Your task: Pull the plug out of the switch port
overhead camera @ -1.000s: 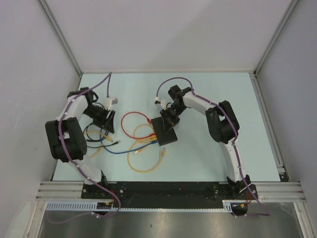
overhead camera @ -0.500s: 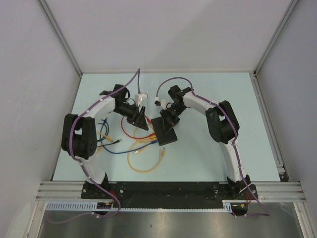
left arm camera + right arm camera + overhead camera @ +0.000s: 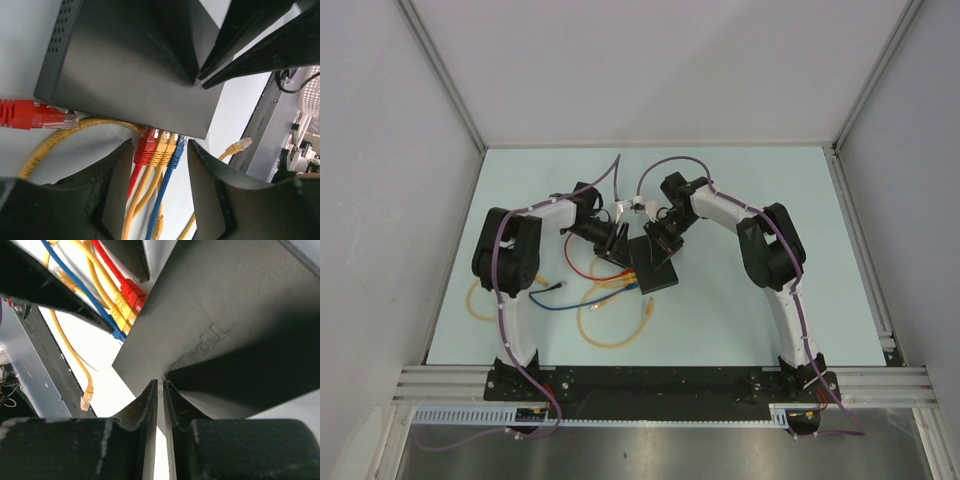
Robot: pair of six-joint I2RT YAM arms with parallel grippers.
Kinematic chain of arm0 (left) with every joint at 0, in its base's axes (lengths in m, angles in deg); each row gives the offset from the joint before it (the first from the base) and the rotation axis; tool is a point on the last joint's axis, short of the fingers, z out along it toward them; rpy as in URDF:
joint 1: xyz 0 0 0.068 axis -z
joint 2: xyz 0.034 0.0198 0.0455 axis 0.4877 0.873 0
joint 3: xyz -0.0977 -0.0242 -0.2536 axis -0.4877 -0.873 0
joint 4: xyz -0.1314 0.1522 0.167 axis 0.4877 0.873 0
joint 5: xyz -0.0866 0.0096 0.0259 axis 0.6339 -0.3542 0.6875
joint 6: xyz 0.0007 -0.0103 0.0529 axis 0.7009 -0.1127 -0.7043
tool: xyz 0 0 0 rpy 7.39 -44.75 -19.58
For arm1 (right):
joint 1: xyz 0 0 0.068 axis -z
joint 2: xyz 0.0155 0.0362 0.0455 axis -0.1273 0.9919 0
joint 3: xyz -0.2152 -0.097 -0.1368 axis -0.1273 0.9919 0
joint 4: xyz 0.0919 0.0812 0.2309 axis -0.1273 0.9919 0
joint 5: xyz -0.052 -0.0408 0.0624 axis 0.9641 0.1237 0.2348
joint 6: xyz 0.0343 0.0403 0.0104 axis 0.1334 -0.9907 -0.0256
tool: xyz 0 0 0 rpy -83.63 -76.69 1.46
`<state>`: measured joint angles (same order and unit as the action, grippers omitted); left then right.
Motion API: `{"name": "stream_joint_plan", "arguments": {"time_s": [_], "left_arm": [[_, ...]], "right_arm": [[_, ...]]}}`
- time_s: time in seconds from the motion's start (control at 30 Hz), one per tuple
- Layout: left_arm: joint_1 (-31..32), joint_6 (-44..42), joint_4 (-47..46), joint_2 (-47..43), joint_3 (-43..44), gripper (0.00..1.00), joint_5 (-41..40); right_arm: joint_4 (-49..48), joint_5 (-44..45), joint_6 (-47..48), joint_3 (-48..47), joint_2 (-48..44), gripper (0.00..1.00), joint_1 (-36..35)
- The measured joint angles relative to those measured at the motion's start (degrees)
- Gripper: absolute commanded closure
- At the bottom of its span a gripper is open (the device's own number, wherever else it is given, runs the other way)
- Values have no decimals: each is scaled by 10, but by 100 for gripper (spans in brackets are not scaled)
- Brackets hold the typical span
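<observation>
left gripper (image 3: 159, 146) about half open, row of plugs (image 3: 165, 152) sitting right between its fingers, switch (image 3: 125, 65) just past the tips, right gripper (image 3: 160, 385) pinched closed, tips planted on the switch's top

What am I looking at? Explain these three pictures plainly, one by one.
These are two robot arms bolted at the near edge of a table, each ending in a two-fingered pincer. The wide picture looks down from above; the other two come from small cameras on each wrist. On the table lies a flat black box, the switch, with four plugs in its sockets: red, two yellow, blue. More cable ends lie loose beside it. The left pincer is open, its fingers either side of those plugs, gripping nothing yet. The right pincer is shut, its tips resting on the switch's top, apparently to hold it down.
</observation>
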<state>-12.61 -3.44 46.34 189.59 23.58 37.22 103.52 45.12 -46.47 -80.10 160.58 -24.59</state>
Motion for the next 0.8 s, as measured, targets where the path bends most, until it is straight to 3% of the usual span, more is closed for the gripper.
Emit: {"name": "stream_joint_plan", "arguments": {"time_s": [0.5,0.8], "left_arm": [[4,-13,-11,38,6,68,28],[3,-33,9,57,20,70,50]], "right_arm": [[9,0,1,12,-7,84,3],[18,1,1,12,-7,83,3]]}}
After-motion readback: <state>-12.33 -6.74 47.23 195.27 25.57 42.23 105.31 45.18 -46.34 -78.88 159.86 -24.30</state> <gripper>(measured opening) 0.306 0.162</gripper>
